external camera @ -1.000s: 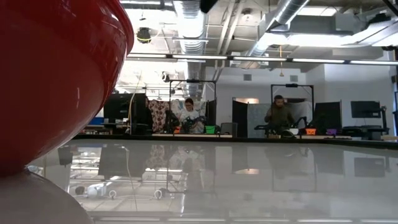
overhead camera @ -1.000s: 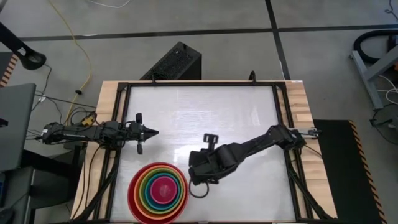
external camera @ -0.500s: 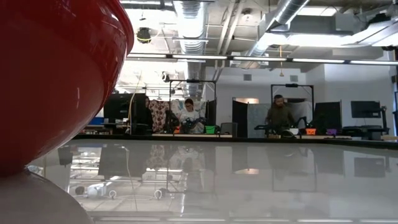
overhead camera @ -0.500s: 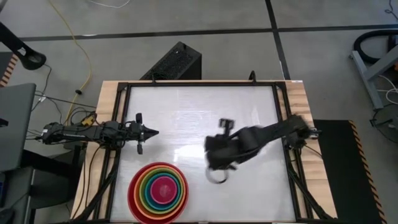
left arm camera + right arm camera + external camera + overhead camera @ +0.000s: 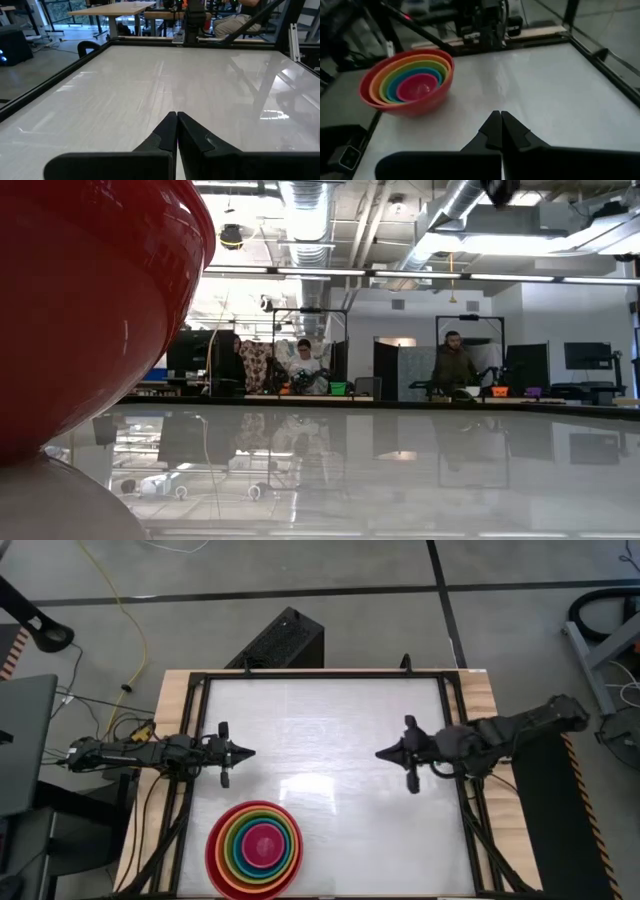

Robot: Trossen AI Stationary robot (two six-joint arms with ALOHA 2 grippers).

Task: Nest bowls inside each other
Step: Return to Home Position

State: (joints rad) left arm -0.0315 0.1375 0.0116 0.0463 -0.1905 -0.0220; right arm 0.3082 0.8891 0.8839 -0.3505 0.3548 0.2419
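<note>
The bowls (image 5: 254, 848) stand nested near the table's front left: red outermost, then orange, lime green, teal, with magenta pink (image 5: 418, 86) innermost. The red bowl's wall (image 5: 90, 310) fills the left of the low view, its base on the table. My left gripper (image 5: 247, 753) is shut at the table's left side, pointing level toward the right (image 5: 176, 117). My right gripper (image 5: 381, 754) is shut at the right side, above the table, pointing toward the left (image 5: 498, 116). Neither touches a bowl.
The white tabletop (image 5: 320, 720) lies bare between the two grippers, framed by a black rail (image 5: 455, 730). A black box (image 5: 280, 640) stands on the floor behind the table. People sit at benches far behind the table (image 5: 450, 365).
My right gripper has drawn back from beside the nested bowls toward the table's right edge, swinging up from pointing down to nearly level and rolling as it went. The bowls have stayed in place.
</note>
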